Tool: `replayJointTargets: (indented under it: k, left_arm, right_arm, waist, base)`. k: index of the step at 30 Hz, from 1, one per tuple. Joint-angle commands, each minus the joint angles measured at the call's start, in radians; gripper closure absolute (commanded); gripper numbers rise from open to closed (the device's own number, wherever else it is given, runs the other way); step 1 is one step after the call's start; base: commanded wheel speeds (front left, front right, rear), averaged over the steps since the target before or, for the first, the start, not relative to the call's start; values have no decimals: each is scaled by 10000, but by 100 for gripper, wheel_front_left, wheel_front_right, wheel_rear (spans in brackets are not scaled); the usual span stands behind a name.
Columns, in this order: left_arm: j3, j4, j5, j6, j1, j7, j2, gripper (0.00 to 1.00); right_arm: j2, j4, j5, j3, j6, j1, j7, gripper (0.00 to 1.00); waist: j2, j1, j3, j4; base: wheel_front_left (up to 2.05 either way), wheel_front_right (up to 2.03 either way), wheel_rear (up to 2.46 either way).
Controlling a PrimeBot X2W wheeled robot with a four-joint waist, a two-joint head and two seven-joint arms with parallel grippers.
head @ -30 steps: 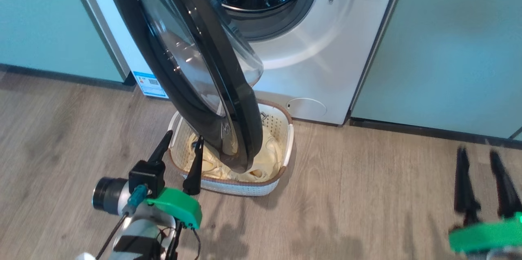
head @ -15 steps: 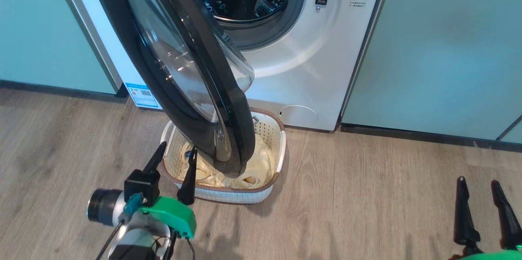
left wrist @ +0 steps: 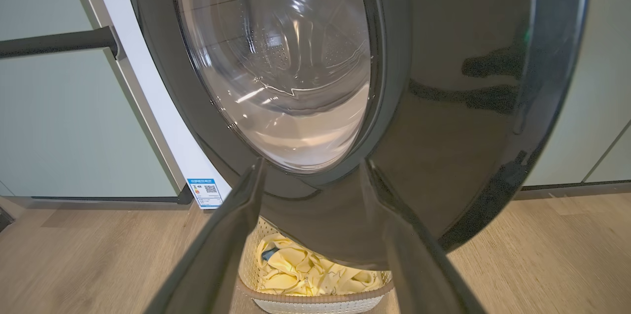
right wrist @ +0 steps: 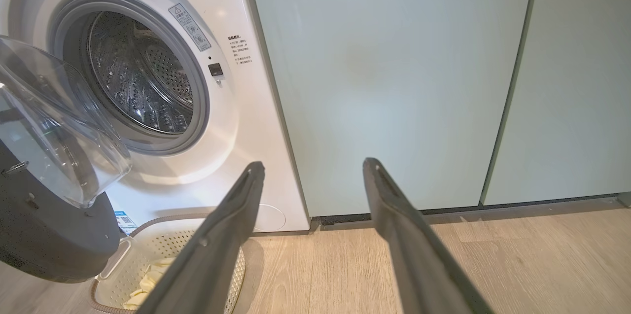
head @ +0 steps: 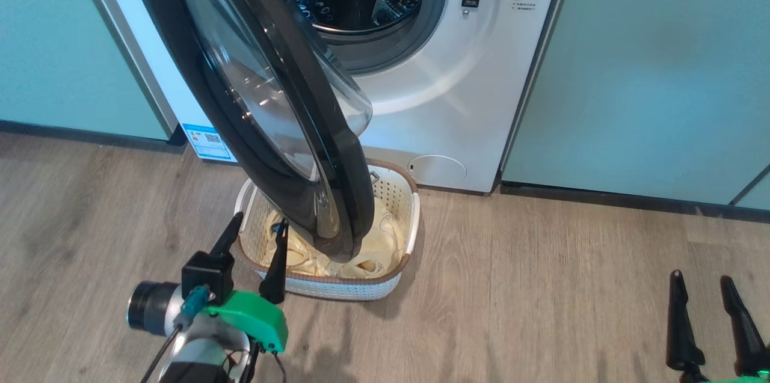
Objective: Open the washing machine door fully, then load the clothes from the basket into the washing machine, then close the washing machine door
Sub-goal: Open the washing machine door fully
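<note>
Teal cabinets (head: 54, 52) behind; whole head view shifted, so camera moved, things stayed put. Left pincer (head: 259, 218) fingers apart, empty, near washing machine door (head: 258, 100), as before. Door half swung, opening step unfinished, overhangs basket (head: 337, 288), hides some clothes (head: 385, 237). Washing machine (head: 457, 100) top cut off. Right pincer (head: 701, 276) apart, empty, now lower in view, base cut off.
</note>
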Motion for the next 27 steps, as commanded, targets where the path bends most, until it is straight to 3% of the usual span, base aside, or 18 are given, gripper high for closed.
replayJointTargets:
  k: [1, 17, 19, 20, 21, 27]
  left_arm:
    - [383, -286, -78, 74, -354, -63, 203, 0]
    - [268, -266, -225, 141, -399, -53, 282, 0]
    - [257, -262, -234, 141, -404, -47, 286, 6]
    - [249, -262, -244, 144, -412, -46, 290, 66]
    - [242, -268, -248, 151, -419, -46, 298, 100]
    - [206, -292, -265, 200, -466, -48, 339, 100]
  right_arm:
    - [-126, -281, -69, 261, -29, -278, -93, 0]
    - [-126, -276, -93, 250, -29, -307, -93, 0]
    - [-126, -275, -86, 250, -29, -312, -93, 0]
    - [-126, -278, -85, 250, -29, -318, -93, 0]
    - [-126, -284, -96, 248, -29, -325, -93, 0]
    - [-126, -291, -109, 241, -29, -373, -93, 0]
  waist:
    - [-1, -1, -8, -6]
    - [-1, -1, 45, -40]
    - [-1, -1, 53, -42]
    - [-1, -1, 63, -48]
    - [-1, -1, 75, -53]
    - [-1, -1, 123, -93]
  base:
    - [0, 0, 0]
    - [0, 0, 0]
    - [0, 0, 0]
    - [0, 0, 0]
    - [0, 0, 0]
    - [0, 0, 0]
